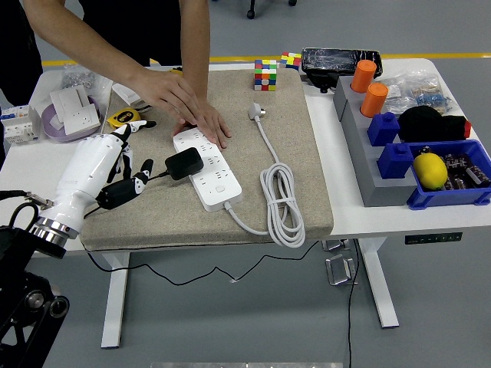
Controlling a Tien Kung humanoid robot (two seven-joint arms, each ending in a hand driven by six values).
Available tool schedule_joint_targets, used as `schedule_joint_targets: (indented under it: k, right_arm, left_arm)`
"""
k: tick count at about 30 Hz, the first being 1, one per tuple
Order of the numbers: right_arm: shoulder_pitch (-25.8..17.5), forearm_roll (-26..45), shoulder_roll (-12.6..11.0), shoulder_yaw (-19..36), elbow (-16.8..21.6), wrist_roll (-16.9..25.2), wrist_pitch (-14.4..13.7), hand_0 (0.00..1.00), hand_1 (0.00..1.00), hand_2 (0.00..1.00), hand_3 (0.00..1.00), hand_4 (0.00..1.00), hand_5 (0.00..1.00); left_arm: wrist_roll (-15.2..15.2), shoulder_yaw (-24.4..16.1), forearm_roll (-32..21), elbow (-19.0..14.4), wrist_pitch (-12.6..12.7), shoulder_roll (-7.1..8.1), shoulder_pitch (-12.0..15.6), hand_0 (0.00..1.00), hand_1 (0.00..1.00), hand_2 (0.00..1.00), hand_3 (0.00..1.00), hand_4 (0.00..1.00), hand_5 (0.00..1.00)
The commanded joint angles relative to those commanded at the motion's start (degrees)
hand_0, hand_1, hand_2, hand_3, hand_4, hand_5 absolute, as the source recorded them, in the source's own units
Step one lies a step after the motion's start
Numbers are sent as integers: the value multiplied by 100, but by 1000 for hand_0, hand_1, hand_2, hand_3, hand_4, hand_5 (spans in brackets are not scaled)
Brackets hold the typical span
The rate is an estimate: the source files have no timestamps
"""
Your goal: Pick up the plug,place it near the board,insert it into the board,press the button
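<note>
Blk plug [185, 162] – wht board [209, 169] (beige mat [291, 199]).

You won't find any text, label, brand, number or sign here that can be read. The white power strip [208, 166] just beyond your left hand [123, 172] shows only blank sockets, and the packets [418, 88] far off to that hand's right are too small to make out.

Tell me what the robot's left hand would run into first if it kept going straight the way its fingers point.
Most likely the black plug adapter, lying against the white power strip on the beige mat. The left hand points right and slightly away toward it, fingers spread; height above the mat is hard to judge.
</note>
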Motion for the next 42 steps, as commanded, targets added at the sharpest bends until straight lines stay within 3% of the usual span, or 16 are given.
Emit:
schedule_joint_targets:
  k: [4, 10, 15, 27, 35, 42]
  right_arm:
    - [-9, 18, -14, -44, -6, -8, -2, 998, 879, 810, 821, 998, 998]
    - [3, 19, -18, -38, 7, 17, -63, 998, 879, 808, 820, 998, 998]
    - [14, 37, -24, -72, 4, 18, -74, 998, 878, 806, 819, 998, 998]
    - [5, 45, -11, -65, 4, 23, -77, 998, 873, 803, 817, 998, 998]
    - [32, 47, -16, -64, 5, 21, -84, 998, 873, 802, 817, 998, 998]
    - [11, 54, -6, -48, 0, 25, -76, 998, 872, 801, 817, 998, 998]
  left_arm:
    - [70, 397, 0, 110, -208, 76, -167, 135, 2, 125, 840, 616, 2]
    - [228, 908, 0, 792, -464, 183, -545, 132, 2, 128, 868, 629, 2]
    - [335, 1193, 0, 1365, -639, 140, -849, 132, 2, 131, 873, 638, 2]
    - [580, 1216, 0, 2252, -968, -105, -1318, 137, 2, 138, 878, 646, 2]
    - [549, 1271, 0, 2602, -901, -221, -1549, 139, 2, 149, 881, 650, 2]
    - [541, 1282, 0, 2756, -867, -285, -1569, 142, 2, 157, 880, 651, 2]
